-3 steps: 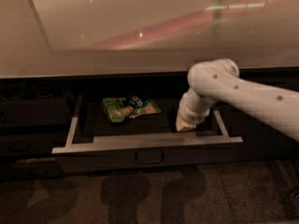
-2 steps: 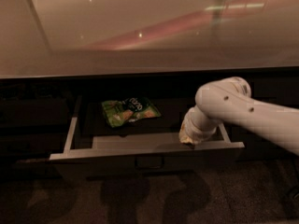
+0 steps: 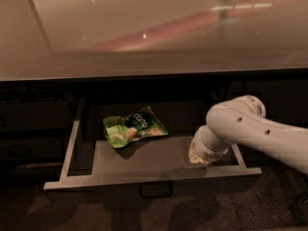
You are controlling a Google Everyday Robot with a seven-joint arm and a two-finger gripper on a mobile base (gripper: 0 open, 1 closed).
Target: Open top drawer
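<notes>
The top drawer (image 3: pixel 149 179) stands pulled out from under the countertop, showing its pale grey rims and grey floor. Its dark loop handle (image 3: pixel 156 191) hangs at the middle of the front. My white arm (image 3: pixel 250 129) reaches in from the right. My gripper (image 3: pixel 196 159) is at the arm's end, over the right front corner of the drawer, just behind the front rim and mostly hidden by the wrist.
A green snack bag (image 3: pixel 134 126) lies on the drawer floor at the back, left of centre. A glossy beige countertop (image 3: pixel 154 32) overhangs the drawer. Dark drawer fronts (image 3: pixel 33 129) are at the left. Dark carpet (image 3: pixel 72 211) lies below.
The drawer has slid farther out toward the camera. My arm and gripper have moved forward and down with its front rim.
</notes>
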